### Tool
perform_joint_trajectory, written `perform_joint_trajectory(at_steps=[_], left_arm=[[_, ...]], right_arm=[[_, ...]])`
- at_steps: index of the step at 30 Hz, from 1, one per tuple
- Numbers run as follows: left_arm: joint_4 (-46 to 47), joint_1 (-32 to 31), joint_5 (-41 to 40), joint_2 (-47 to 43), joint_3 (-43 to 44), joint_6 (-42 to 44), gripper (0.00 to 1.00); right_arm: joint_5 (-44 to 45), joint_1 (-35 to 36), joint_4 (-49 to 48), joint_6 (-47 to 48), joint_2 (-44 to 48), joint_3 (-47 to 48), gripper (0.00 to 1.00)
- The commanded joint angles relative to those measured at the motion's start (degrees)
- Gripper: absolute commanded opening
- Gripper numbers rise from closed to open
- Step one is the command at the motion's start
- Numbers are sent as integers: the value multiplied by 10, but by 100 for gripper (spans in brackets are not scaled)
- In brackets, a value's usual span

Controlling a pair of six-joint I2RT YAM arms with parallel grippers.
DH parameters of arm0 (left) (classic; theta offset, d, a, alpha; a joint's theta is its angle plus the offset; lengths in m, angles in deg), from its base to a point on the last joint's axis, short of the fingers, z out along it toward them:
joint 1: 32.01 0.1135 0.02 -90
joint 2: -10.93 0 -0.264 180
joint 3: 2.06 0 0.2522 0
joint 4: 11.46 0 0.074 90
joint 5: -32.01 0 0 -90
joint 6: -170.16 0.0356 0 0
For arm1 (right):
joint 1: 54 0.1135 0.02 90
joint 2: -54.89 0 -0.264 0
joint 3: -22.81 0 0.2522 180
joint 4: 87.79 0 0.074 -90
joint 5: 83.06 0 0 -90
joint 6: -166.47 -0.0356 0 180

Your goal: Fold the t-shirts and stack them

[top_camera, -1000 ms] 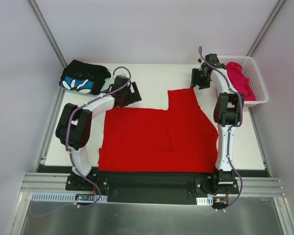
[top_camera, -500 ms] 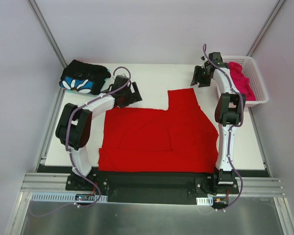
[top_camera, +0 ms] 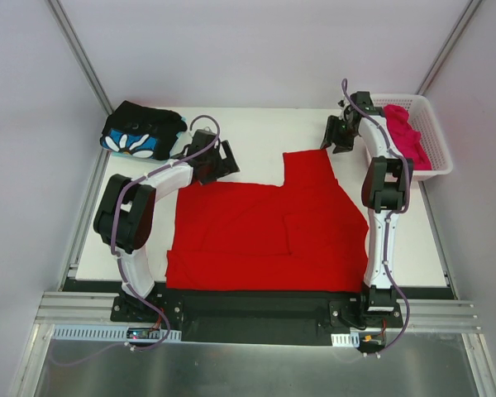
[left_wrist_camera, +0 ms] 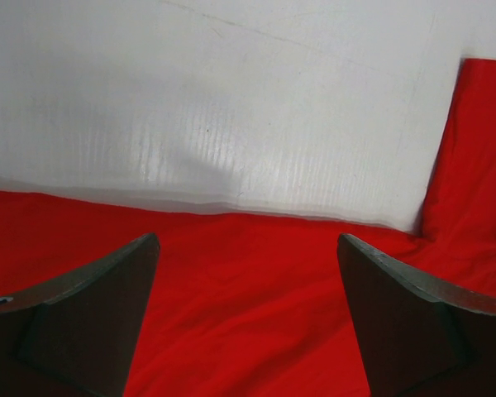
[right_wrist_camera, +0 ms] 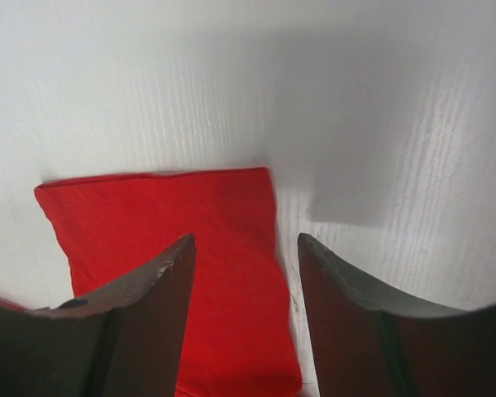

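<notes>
Your right pincer [right_wrist_camera: 244, 241] has narrowed slightly, jaws still apart over the red t-shirt [top_camera: 264, 231] sleeve end; your left pincer [left_wrist_camera: 246, 238] gapes at its far edge; the shirt lies flat on the bench [top_camera: 264, 132], so a grasp looks near.

1. We have two arms, the left arm [top_camera: 161, 176] and the right arm [top_camera: 379, 240], each with white shells and bulky black joints.
2. A greyish-purple cable [top_camera: 207, 117] loops along each.
3. Our left pincer [left_wrist_camera: 246, 237] and right pincer [right_wrist_camera: 245, 237] end in dark, matte, wedge-shaped fingers.
4. Both stand on black base blocks [top_camera: 136, 308].
</notes>
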Motion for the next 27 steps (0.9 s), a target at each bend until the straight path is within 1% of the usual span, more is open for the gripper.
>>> perform_joint_trajectory(at_steps=[1, 8, 10, 11, 12, 17, 20, 21, 23, 24, 25, 26, 27], left_arm=[[11, 5, 12, -36, -12, -14, 89], [14, 5, 12, -50, -24, -22, 89], [15, 5, 13, -52, -25, -22, 89], [14, 5, 12, -54, -25, -22, 89], [15, 5, 14, -55, -26, -21, 89], [14, 5, 15, -62, -29, -22, 89], [14, 6, 14, -64, -30, -22, 89], [14, 5, 15, -65, -31, -21, 89], [15, 6, 15, -68, -32, -21, 89], [14, 6, 15, -68, -34, -20, 89], [14, 6, 15, -67, -34, -20, 89], [14, 6, 16, -67, -34, -19, 89], [14, 6, 16, -67, -34, -19, 89]], right_arm=[[-26, -2, 37, -21, -25, 20, 56], [-45, -9, 40, -30, -27, 9, 56], [-54, -9, 37, -35, -30, 12, 54], [-59, -9, 37, -37, -32, 13, 53], [-60, -9, 37, -37, -34, 19, 49], [-73, -8, 37, -45, -34, 17, 45], [-76, -9, 32, -46, -33, 15, 40], [-77, -9, 31, -47, -34, 15, 35], [-81, -8, 30, -49, -37, 18, 28], [-81, -8, 30, -50, -38, 20, 20], [-81, -7, 30, -50, -39, 20, 15], [-81, -7, 30, -50, -39, 24, 7], [-79, -6, 31, -48, -39, 25, 5]])
